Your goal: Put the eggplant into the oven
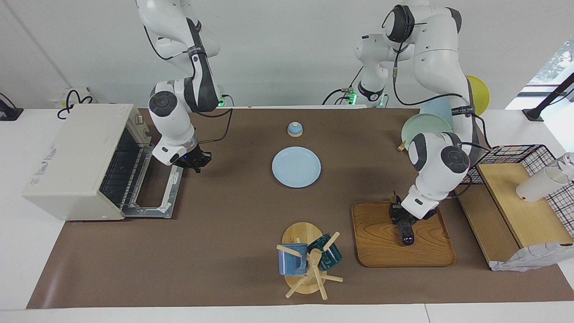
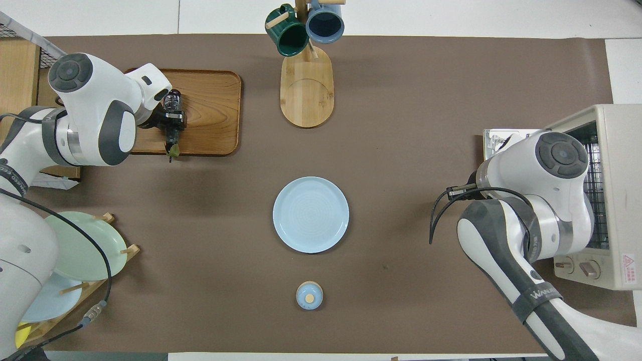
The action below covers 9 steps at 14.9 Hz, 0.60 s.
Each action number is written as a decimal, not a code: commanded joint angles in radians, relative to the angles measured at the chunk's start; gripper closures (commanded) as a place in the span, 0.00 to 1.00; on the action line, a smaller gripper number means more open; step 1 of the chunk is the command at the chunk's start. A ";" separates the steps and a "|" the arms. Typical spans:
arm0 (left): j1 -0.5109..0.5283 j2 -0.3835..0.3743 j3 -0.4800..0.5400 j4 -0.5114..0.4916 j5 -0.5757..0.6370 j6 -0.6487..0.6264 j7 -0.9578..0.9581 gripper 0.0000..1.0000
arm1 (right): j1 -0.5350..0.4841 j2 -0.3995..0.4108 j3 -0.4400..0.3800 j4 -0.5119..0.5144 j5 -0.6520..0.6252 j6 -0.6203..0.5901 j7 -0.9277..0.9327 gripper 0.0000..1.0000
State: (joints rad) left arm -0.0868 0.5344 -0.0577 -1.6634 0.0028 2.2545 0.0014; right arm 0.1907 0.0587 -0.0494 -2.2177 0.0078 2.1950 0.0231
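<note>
Two stages of the task can be judged from the scene. The oven (image 1: pixel 76 161) is already opened, its drop-down door (image 1: pixel 154 190) laid flat on the tabletop (image 1: pixel 224 224), and the right hand (image 1: pixel 196 162) is held just past that door's front edge with its fingertips together, nothing in them. The eggplant (image 1: pixel 406 233) is not yet lifted: it lies on the wooden tray (image 1: pixel 381 251) toward the left arm's end, and the left hand (image 1: pixel 400 218) is closing around it. The lift, the carry across to the oven and the placing inside are left.
</note>
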 commanded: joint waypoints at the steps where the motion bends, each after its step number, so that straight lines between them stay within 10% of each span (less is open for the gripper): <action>1: -0.008 -0.008 0.007 0.019 0.020 -0.047 0.003 1.00 | 0.004 0.001 -0.001 0.009 -0.017 -0.024 0.038 1.00; 9: -0.010 -0.181 0.007 0.002 -0.052 -0.243 -0.044 1.00 | 0.015 0.001 -0.001 0.010 -0.017 -0.009 0.044 1.00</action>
State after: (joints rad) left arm -0.0870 0.4648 -0.0583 -1.6283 -0.0201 2.1123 -0.0086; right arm 0.1939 0.0588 -0.0493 -2.2161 0.0078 2.1900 0.0336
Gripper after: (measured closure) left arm 0.687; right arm 0.991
